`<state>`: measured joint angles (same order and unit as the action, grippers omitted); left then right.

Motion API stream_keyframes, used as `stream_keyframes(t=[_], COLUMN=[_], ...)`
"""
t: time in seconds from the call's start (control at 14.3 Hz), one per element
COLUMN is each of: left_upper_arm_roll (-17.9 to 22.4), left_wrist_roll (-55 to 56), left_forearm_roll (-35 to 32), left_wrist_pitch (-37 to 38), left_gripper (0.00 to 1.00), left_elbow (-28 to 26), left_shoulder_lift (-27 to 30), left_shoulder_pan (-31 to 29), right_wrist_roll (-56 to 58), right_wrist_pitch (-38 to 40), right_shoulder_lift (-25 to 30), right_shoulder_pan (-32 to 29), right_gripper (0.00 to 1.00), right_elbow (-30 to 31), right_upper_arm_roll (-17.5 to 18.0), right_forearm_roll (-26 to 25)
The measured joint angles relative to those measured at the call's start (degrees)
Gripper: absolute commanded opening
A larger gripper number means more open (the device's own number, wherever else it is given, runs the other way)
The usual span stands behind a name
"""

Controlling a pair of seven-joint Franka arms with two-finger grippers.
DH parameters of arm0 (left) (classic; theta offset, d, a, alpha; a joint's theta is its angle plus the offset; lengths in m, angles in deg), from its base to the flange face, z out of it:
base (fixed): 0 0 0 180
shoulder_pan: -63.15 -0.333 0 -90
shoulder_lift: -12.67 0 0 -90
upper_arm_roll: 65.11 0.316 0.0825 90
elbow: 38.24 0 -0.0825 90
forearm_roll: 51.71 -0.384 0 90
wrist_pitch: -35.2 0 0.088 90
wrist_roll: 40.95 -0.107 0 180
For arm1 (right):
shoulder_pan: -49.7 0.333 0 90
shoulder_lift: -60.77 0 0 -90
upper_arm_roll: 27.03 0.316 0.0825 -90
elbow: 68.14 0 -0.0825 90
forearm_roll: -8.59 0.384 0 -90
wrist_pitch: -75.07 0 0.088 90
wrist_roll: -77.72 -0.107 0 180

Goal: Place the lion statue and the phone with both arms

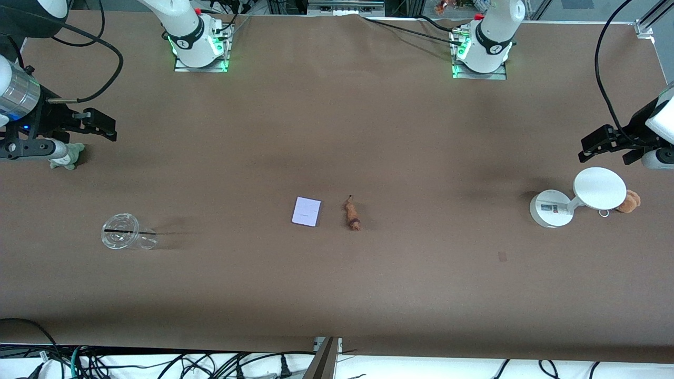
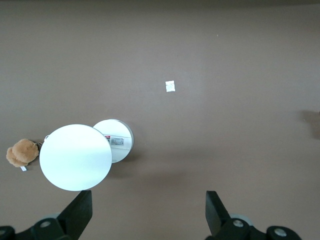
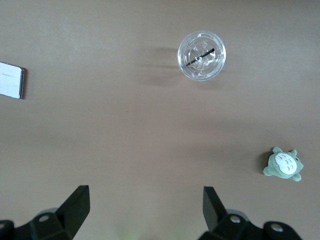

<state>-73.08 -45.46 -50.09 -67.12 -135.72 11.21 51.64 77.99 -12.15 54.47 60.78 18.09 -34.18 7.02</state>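
The phone (image 1: 306, 211), a flat pale rectangle, lies in the middle of the table. The lion statue (image 1: 352, 212), a small orange-brown figurine with a dark band, lies just beside it toward the left arm's end. My right gripper (image 1: 108, 127) is open and empty in the air over the right arm's end of the table, by a grey-green plush. The right wrist view (image 3: 145, 207) shows the phone's end (image 3: 10, 80) at its edge. My left gripper (image 1: 584, 149) is open and empty over the left arm's end, by the white stand. The left wrist view (image 2: 148, 210) shows bare table between its fingers.
A clear cup (image 1: 122, 231) stands at the right arm's end, with the grey-green plush (image 1: 68, 157) farther from the camera. A white round-topped stand (image 1: 579, 197) and a tan plush (image 1: 629, 201) sit at the left arm's end. A small scrap (image 2: 170, 86) lies on the table.
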Motion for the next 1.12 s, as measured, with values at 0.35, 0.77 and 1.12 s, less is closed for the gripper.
stream_keyframes(t=[0.35,0.77,1.12], left_upper_arm_roll=[-0.46,0.98,3.45], left_wrist_roll=[0.01,-0.06,0.03], left_forearm_roll=[-0.37,-1.02,-1.03], left_wrist_pitch=[2.56,8.3,10.0], left_gripper=[1.0,1.0,1.0], left_elbow=[1.59,3.7,3.87], left_shoulder_lift=[0.05,-0.65,-1.0], left_shoulder_pan=[-0.39,1.76,4.16], right_wrist_roll=[0.0,0.0,0.0], right_wrist_pitch=[0.0,-0.02,-0.02], right_shoulder_lift=[0.0,0.0,0.0], right_shoulder_pan=[0.0,0.0,0.0], right_gripper=[1.0,1.0,1.0], right_elbow=[0.0,0.0,0.0], right_upper_arm_roll=[0.0,-0.01,-0.01], right_forearm_roll=[0.01,0.03,0.03])
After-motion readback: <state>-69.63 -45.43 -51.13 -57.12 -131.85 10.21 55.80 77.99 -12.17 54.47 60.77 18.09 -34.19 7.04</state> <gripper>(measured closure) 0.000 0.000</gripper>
